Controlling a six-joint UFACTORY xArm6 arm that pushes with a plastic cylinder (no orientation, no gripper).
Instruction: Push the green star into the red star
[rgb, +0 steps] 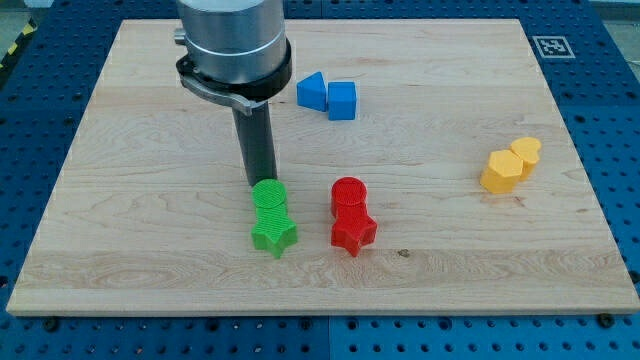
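The green star (273, 234) lies on the wooden board, low and left of centre, with a green round block (269, 197) touching it just above. The red star (353, 232) lies to the right of the green star, a gap between them, with a red round block (349, 195) touching it above. My tip (258, 184) is at the upper left edge of the green round block, touching or nearly touching it, above the green star.
Two blue blocks (327, 96) sit side by side near the view's top centre. Two yellow blocks (510, 165) touch each other at the view's right. The board's edge (300, 310) runs along the bottom, over a blue perforated table.
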